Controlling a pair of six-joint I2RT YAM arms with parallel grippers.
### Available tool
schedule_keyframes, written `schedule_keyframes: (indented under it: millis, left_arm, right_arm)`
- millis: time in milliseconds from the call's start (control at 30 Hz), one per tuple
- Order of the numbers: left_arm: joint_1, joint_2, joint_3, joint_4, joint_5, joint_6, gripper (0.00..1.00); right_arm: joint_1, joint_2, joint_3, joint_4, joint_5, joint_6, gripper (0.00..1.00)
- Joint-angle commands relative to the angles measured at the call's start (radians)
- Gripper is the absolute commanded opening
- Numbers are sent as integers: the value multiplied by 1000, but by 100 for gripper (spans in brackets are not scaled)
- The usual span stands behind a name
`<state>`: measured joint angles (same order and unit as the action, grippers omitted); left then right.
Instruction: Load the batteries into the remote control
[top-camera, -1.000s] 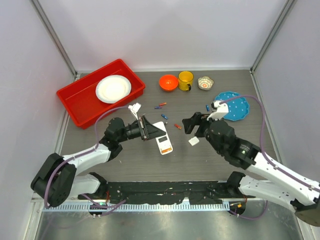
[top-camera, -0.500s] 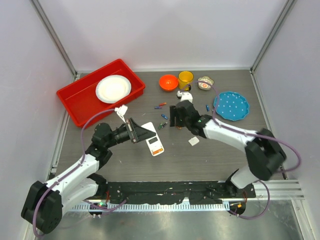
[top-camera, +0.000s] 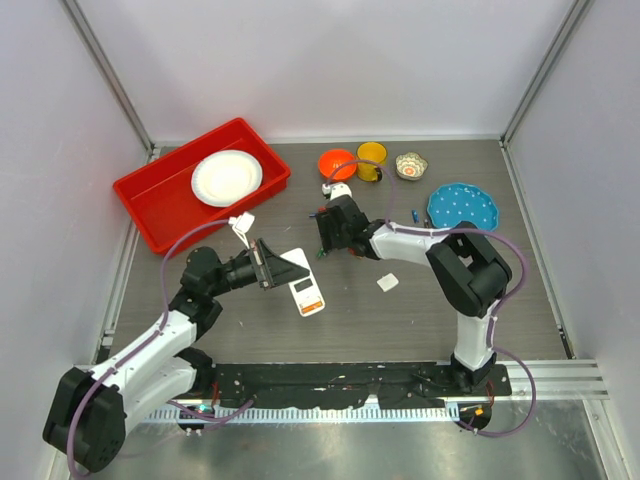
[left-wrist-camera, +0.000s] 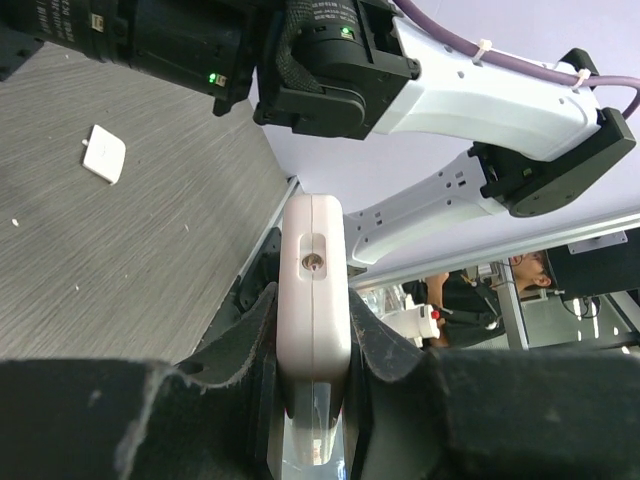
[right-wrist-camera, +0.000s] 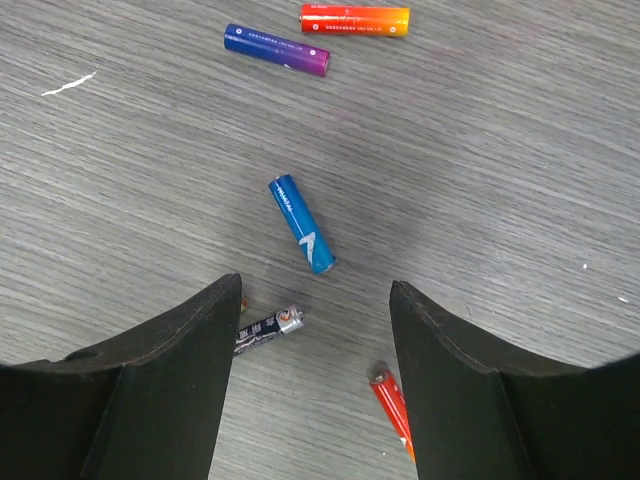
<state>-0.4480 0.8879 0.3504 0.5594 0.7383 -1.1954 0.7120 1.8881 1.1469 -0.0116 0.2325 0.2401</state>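
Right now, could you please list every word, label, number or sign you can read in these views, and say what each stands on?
No text can be read for certain.
On the purple-blue battery: a line of white print, too small to read.
On the orange-red battery: faint print, too small to read.
On the light blue battery: a white mark, not legible.
On the dark battery: white print, blurred.
On the remote control: no lettering visible.

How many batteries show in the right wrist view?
6: an orange battery and a purple-blue battery at the top, a blue battery centre, a dark battery lower left, the tip of another just above it beside the left finger, a red battery below. More may be hidden.
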Motion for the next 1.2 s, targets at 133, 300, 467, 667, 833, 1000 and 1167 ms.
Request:
schedule_keyframes:
  millis: [133,300,467,667,833,1000,1167]
  left_arm:
    - [11,-4,-5,56,35,-3,0]
    - [12,0,-7,60,32,-7,0]
    - [14,-1,-10,59,32,-7,0]
    - [14,0,-7,57,29,-9,0]
    - [14,-1,-10,56,32,-7,0]
    - [12,0,-11,59,33,-7,0]
    - [12,-1,-4,57,41,-9,0]
  right_arm:
    - [4,64,79,104,16,-44,64]
    - [3,109,120,75,21,-70,61]
    - [3,135,122,70,21,-76,59]
    - [3,147,114,50,18,-70,40]
    - [3,151,96,48,19,-68,28]
    - [1,129,70,50,44,-55,8]
    - [-9,-62,-1,100,93,-9,1]
